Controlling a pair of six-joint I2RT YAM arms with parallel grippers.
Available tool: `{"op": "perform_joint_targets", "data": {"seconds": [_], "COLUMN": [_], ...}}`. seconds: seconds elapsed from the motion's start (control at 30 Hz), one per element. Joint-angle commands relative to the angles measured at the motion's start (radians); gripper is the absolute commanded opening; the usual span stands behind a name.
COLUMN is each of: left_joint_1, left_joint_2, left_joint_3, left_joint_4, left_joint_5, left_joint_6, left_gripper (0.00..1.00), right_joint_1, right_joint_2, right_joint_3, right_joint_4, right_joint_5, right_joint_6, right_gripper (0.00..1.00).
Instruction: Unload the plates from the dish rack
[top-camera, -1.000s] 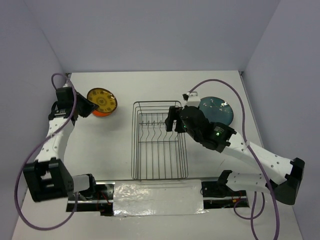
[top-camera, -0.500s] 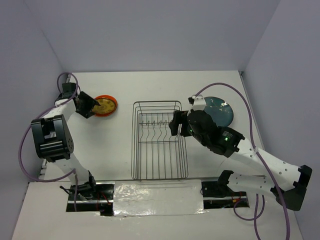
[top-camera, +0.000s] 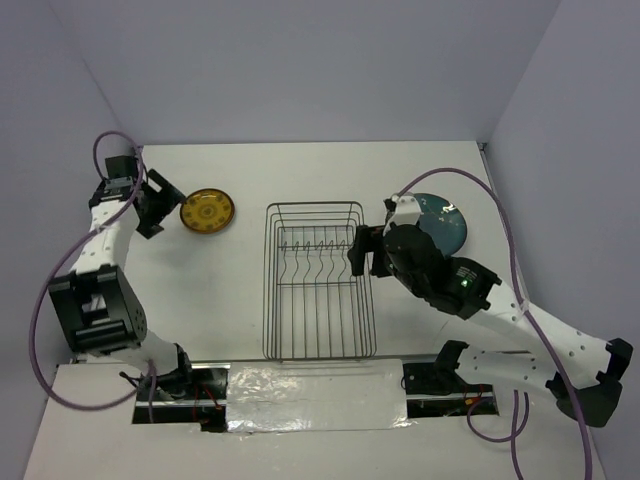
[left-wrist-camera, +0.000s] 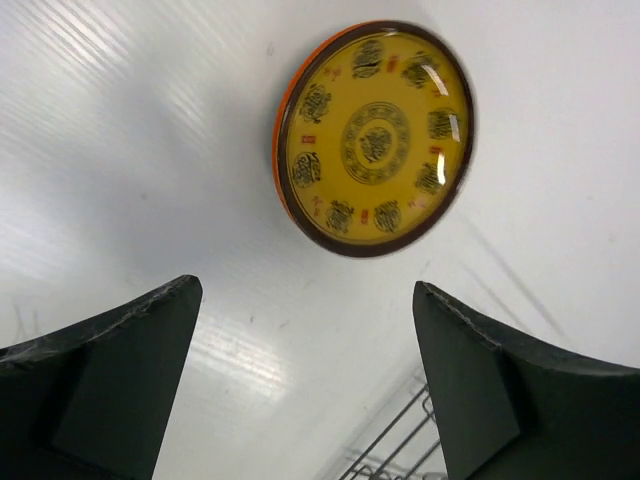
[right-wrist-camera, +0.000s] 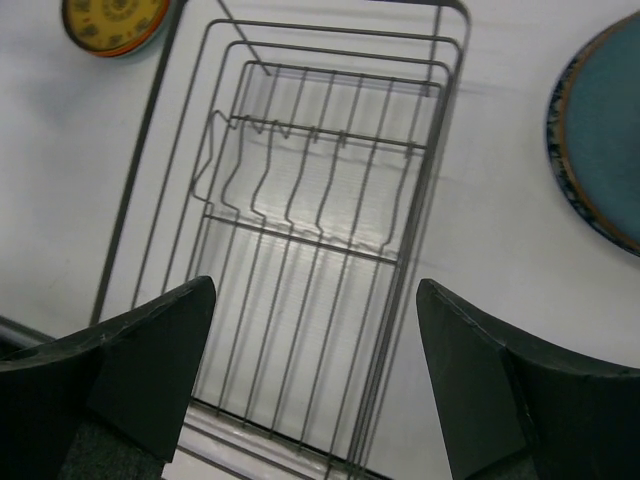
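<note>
**Closing stage of the unloading.** The rack stands on the table with every tine bare; no plate shows in it in any view.

**Left hand.** The left gripper hangs above the table, its jaws spread wide with nothing between them. The yellow plate lies flat just ahead of the fingertips, apart from both fingers. An orange rim shows along one edge, which suggests a second plate underneath, though this cannot be settled here. A corner of the rack shows beside one finger, on the side away from the plate.

**Right hand.** The right gripper hovers over the rack, its jaws likewise wide and empty. The tines lie below and ahead of its fingertips. The teal plate lies flat on the table to this hand's outer side, clear of the rack's wire.

**Step in hand (judged).** Setting down the yellow plate looks complete. The right hand is posed as if to fetch from the rack, which offers nothing to grasp.

**Next move (judged).** No further grasp seems needed. Each arm should lift clear. The left should rise before swinging, so that no finger nudges the yellow plate. The right should rise straight up, so that its fingers do not catch the wires.
</note>
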Motion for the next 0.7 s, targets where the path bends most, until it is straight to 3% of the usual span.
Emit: {"op": "perform_joint_targets", "data": {"seconds": [0.0, 0.1, 0.17, 0.27, 0.5, 0.67], "left_joint_1": [-0.007, -0.062, -0.150, -0.260, -0.297, -0.301], "left_joint_2": [-0.200, -0.287, -0.383, -0.545, -0.932, -1.073], "left_joint_3": [0.040, 0.080, 0.060, -0.003, -0.084, -0.121], "left_joint_4": [-0.073, -0.186, -0.214, -0.185, -0.222, -0.285], "left_joint_5": [-0.058, -0.054, -0.238, -0.331, -0.385, -0.344], "left_joint_6": [0.174, 0.330, 0.372, 0.404, 0.410, 0.426], "left_gripper": [1.00, 1.00, 1.00, 0.99, 0.99, 1.00], "right_joint_1": [-0.001, -0.001, -0.002, -0.001, -0.004, -0.004], "right_joint_2": [-0.055, -0.094, -0.117, -0.154, -0.325, -0.460], "right_joint_3": [0.056, 0.115, 0.171, 0.242, 0.311, 0.303], "right_joint_4": [-0.091, -0.159, -0.235, -0.337, -0.470, -0.538], "right_joint_5": [0.138, 0.244, 0.334, 0.405, 0.399, 0.408], "right_joint_6": [-0.038, -0.079, -0.092, -0.107, -0.132, -0.129], "right_gripper": [0.89, 0.96, 1.00, 1.00, 1.00, 1.00]}}
